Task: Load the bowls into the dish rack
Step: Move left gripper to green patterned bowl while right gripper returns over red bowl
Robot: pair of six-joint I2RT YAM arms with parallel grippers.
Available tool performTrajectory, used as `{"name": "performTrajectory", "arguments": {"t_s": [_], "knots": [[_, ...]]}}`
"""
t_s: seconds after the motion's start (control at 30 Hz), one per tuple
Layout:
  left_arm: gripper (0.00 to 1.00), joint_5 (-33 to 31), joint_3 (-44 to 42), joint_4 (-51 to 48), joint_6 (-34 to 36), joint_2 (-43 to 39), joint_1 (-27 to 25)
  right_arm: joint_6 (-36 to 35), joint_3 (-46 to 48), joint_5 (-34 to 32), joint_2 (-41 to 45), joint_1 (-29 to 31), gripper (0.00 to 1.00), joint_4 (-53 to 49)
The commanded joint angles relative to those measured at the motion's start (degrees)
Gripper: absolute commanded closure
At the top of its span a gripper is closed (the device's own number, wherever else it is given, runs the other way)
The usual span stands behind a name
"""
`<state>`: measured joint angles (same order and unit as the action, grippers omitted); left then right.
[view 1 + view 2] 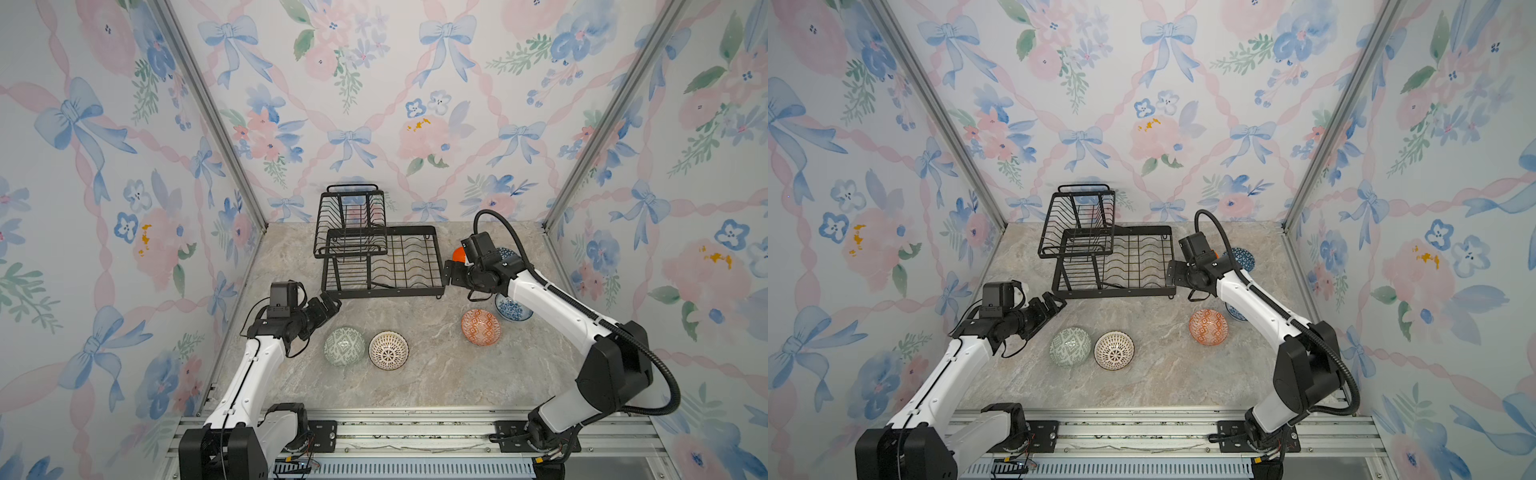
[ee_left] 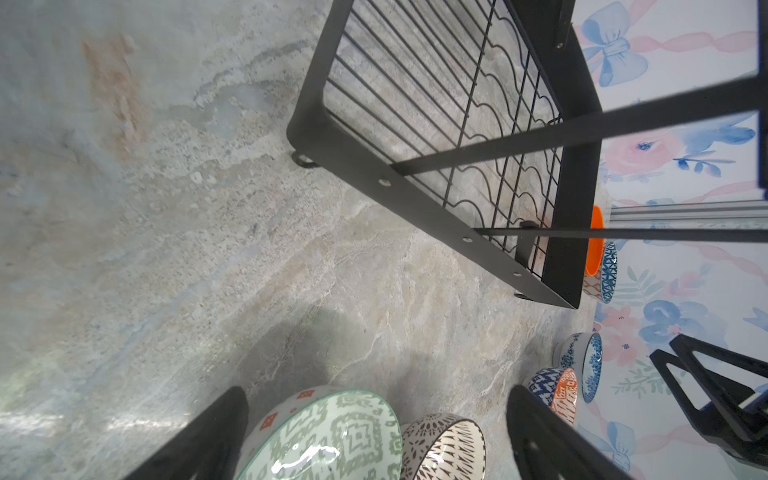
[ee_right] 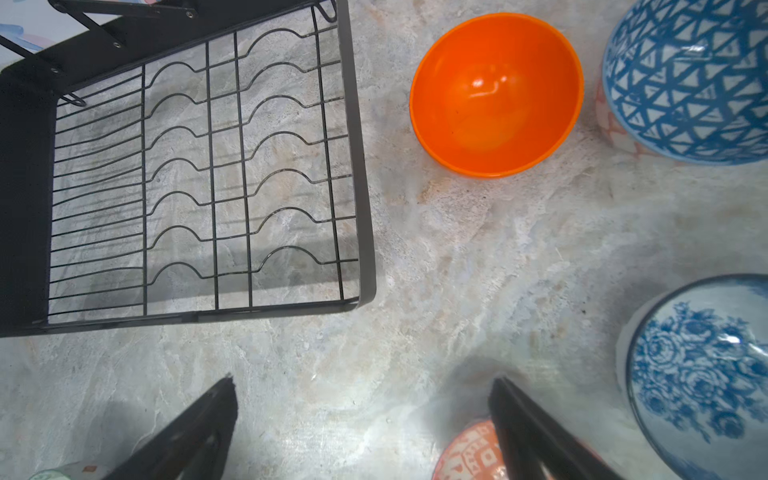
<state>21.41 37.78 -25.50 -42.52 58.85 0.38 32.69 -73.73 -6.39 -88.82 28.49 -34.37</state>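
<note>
The black wire dish rack stands at the back of the table, its tiers bare. All the bowls rest on the table. Grey-green and white lattice bowls sit side by side in front of the rack. The orange-and-white bowl and the blue floral bowl lie to the right. Plain orange and blue geometric bowls sit beside the rack's right end. My left gripper hangs open near the rack's front left corner. My right gripper hangs open at the rack's right edge.
Floral-papered walls with metal corner posts close the table on three sides. The right arm passes over the floral bowl. A metal rail runs along the front edge.
</note>
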Motion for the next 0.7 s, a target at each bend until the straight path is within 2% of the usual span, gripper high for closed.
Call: {"name": "performTrajectory", "arguments": {"t_s": [0.0,0.17,0.27,0.43,0.57,0.67], "knots": [[0.02,-2.25,-2.15,-2.35,-1.17,-2.39,-2.01,2.73,6.06,-0.49,5.03,3.11,0.03,0.26],[0.02,-4.50,-3.54,-4.50,-1.48,-5.01,-4.43,5.95,13.62,-2.37,11.00,8.29,0.03,0.27],[0.02,-6.80,-3.16,-6.12,-1.60,-5.16,-6.55,6.70,16.17,-1.33,12.88,8.95,0.03,-0.14],[0.02,-9.19,-2.51,-9.00,-1.46,-3.10,-10.15,6.93,16.93,0.70,13.52,8.60,0.03,-1.38],[0.02,-12.32,-1.40,-12.96,-2.27,-0.33,-11.81,5.92,15.48,0.00,13.71,8.81,0.03,-4.33],[0.04,-13.90,-1.04,-15.30,-3.07,1.48,-11.86,6.45,15.72,-3.22,15.64,9.29,0.03,-5.77]]}}
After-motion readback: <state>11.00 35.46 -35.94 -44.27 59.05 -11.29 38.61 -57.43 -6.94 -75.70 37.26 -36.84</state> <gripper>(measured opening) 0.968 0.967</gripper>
